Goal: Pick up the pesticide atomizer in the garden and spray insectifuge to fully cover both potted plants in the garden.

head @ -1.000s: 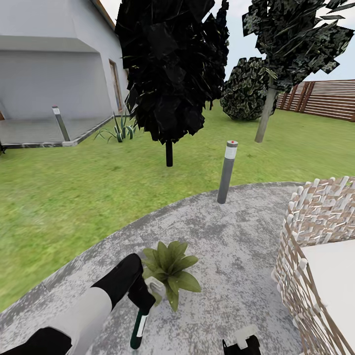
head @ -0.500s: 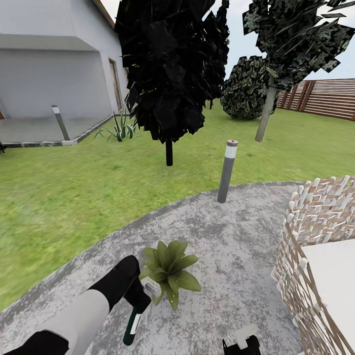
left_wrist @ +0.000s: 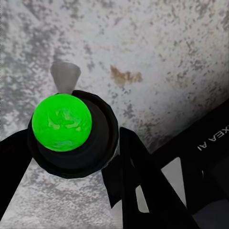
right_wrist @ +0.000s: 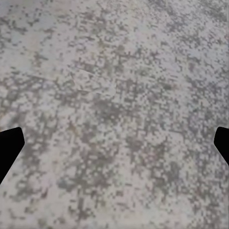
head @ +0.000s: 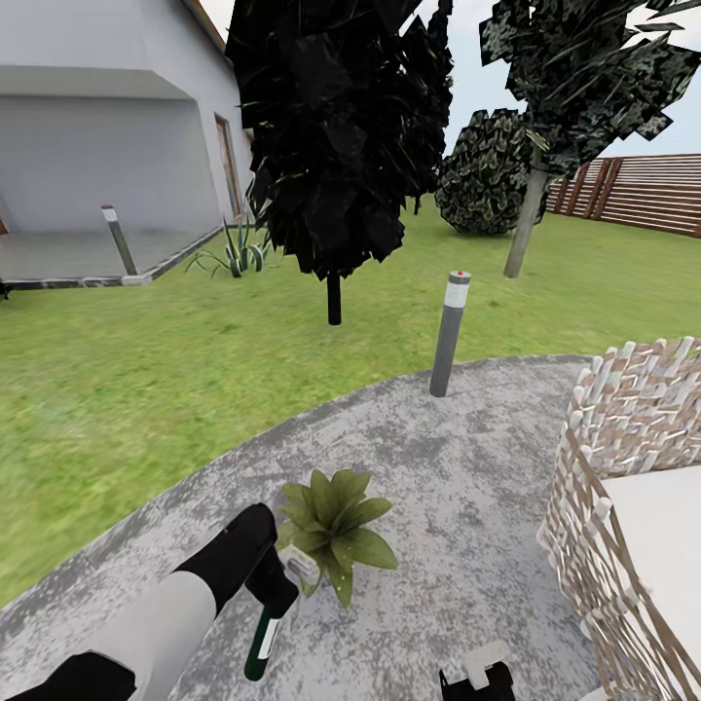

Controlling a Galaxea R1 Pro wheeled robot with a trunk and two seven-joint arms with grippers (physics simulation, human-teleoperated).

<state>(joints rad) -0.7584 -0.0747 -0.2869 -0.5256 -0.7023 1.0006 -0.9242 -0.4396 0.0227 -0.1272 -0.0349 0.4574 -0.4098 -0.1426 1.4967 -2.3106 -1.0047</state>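
My left gripper is shut on the pesticide atomizer, whose dark green body with a white band hangs down over the patio. The gripper's own whitish wrist piece sits right beside the leaves of a potted plant, a low green rosette on the stone. In the left wrist view the atomizer's bright green top is held between black fingers. My right gripper is open over bare stone, and it also shows at the head view's lower edge. The second potted plant is out of view. I cannot make out any insectifuge specks.
A grey bollard lamp stands at the patio's far edge. A woven wicker piece with a white top is close on the right. Lawn, dark trees, a house and a slatted fence lie beyond.
The atomizer's lower end swung a little leftward in my left gripper. The whole head view has shifted slightly, so the camera moved. The right gripper stays open.
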